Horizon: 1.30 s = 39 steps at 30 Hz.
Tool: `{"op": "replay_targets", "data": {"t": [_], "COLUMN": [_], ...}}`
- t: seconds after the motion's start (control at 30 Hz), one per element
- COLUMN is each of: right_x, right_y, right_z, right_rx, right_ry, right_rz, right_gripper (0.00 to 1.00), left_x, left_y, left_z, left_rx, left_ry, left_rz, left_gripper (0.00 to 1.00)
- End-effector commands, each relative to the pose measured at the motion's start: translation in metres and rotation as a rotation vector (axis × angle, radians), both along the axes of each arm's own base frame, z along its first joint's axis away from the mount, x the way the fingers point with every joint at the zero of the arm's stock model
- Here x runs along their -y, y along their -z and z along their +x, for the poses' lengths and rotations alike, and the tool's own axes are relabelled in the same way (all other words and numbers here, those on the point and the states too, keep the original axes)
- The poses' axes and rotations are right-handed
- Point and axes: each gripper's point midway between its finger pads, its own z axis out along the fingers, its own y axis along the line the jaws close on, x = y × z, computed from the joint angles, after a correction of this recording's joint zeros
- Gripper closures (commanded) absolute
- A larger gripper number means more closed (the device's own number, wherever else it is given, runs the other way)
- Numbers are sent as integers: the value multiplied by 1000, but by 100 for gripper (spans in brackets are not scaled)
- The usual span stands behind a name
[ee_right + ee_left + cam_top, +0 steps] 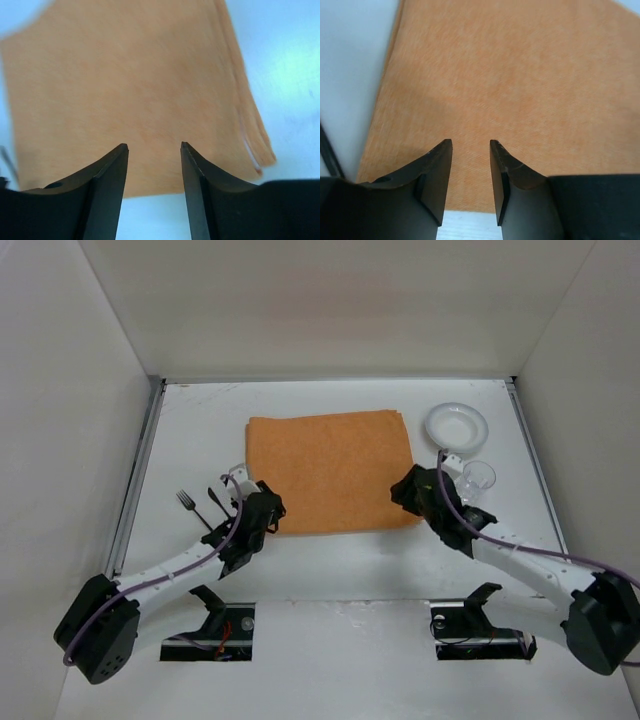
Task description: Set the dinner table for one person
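Note:
An orange cloth mat (330, 472) lies flat in the middle of the white dinner table (340, 570). My left gripper (268, 508) hangs over the mat's near left corner, jaws open and empty; the mat (510, 85) fills the left wrist view. My right gripper (405, 490) hangs over the mat's near right corner, open and empty; the mat (135, 85) shows between its fingers. A white plate (456, 426) and a clear glass (478, 480) stand right of the mat. A black fork (191, 508) and a black knife (221, 502) lie left of it.
Metal rails (135, 475) run along the table's side edges, with white walls all round. Two black mounts (212, 625) sit at the near edge by the arm bases.

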Motion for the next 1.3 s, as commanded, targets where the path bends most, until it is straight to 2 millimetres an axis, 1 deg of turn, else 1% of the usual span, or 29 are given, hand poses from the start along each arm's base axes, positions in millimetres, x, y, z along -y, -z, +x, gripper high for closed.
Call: {"op": "replay_targets", "data": {"t": [0.0,0.03,0.07,0.1,0.13,0.17,0.2,0.27,0.3,0.37,0.4,0.43,0.5,0.53,0.57,0.67,0.7,0.77,0.87,0.93,1.1,1.27], "right_x": [12,22,36,52,67,77,90,120,139,178,198,215,249,262,269,283,288,293,292,287,275,269], "right_y": [-103,-122,-140,-153,-164,-173,-178,-184,-182,-169,-158,-145,-113,-97,-83,-49,-37,-16,7,18,37,45], "right_z": [39,48,58,69,80,90,100,119,128,145,154,162,176,184,192,217,221,223,224,227,234,239], "right_rx": [262,305,346,376,394,405,413,422,416,387,363,333,267,236,211,153,132,90,50,23,-13,-41], "right_ry": [42,65,102,148,186,193,211,275,323,410,453,485,538,550,545,514,515,522,536,521,481,457], "right_rz": [16,9,0,-8,-6,0,12,40,42,27,13,5,8,21,42,68,68,94,123,141,209,244], "right_gripper": [47,49,56,65,85,96,100,100,99,92,87,80,67,62,59,50,49,47,46,46,46,48], "left_x": [18,26,32,37,43,47,50,53,52,51,50,50,49,50,50,54,55,61,65,67,66,64], "left_y": [-70,-77,-80,-84,-86,-89,-89,-86,-84,-78,-76,-74,-70,-69,-66,-61,-61,-60,-56,-57,-53,-51], "left_z": [28,33,36,39,40,41,42,43,43,44,43,41,39,39,40,40,40,39,40,39,41,42], "left_rx": [200,226,242,259,274,287,300,325,331,336,337,337,336,338,336,328,331,325,319,319,310,304], "left_ry": [15,37,53,66,86,96,110,127,130,137,144,152,154,156,153,166,171,190,207,214,209,204], "left_rz": [-5,-6,-5,-5,-5,-10,-8,4,10,31,45,50,52,46,47,47,44,35,17,-7,-24,-23], "left_gripper": [65,64,64,63,62,61,60,59,59,58,58,58,57,57,57,56,56,56,55,55,55,55]}}
